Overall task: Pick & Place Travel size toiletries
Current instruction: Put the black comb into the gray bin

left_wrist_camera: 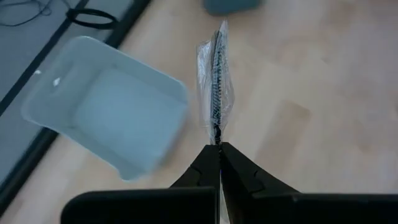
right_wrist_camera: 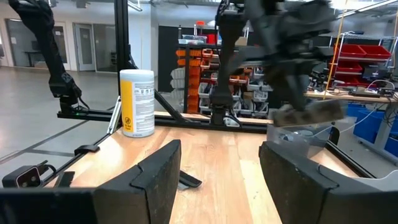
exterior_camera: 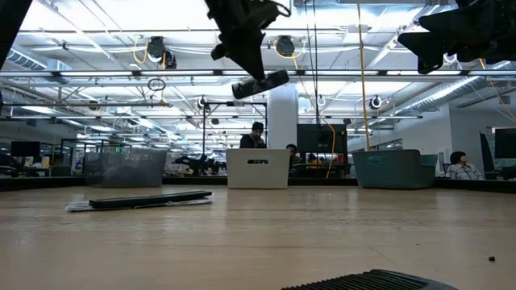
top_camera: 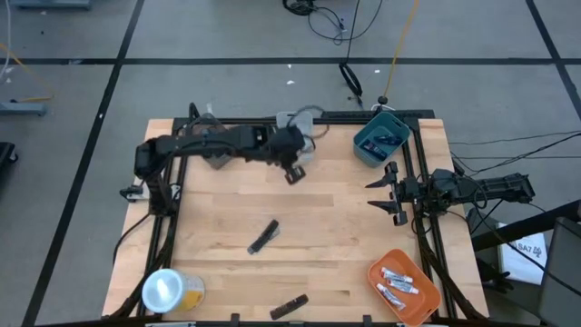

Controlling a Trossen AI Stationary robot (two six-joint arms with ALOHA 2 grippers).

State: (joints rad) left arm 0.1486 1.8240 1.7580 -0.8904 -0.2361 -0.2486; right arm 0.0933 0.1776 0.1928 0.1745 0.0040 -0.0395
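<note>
A black stick [left_wrist_camera: 216,87] in clear wrap is hanging in the air, pinched at one end by the left gripper [left_wrist_camera: 219,148], whose fingers [left_wrist_camera: 205,168] are pressing together on it. The gripper is holding it above the far part of the surface [top_camera: 345,245], just beside a pale bin [left_wrist_camera: 106,112]. This looks like the carry step: the stick is lifted and not yet dropped.

The next move probably calls for bringing the stick over a bin and spreading the fingers.

Two more sticks [top_camera: 263,236] [top_camera: 289,306] are lying on the surface, and tubes [top_camera: 399,283] are sitting in the orange bin [top_camera: 423,302]. The right gripper [top_camera: 392,192] is waiting at the right edge near the teal bin [top_camera: 365,153], fingers spread, empty.
</note>
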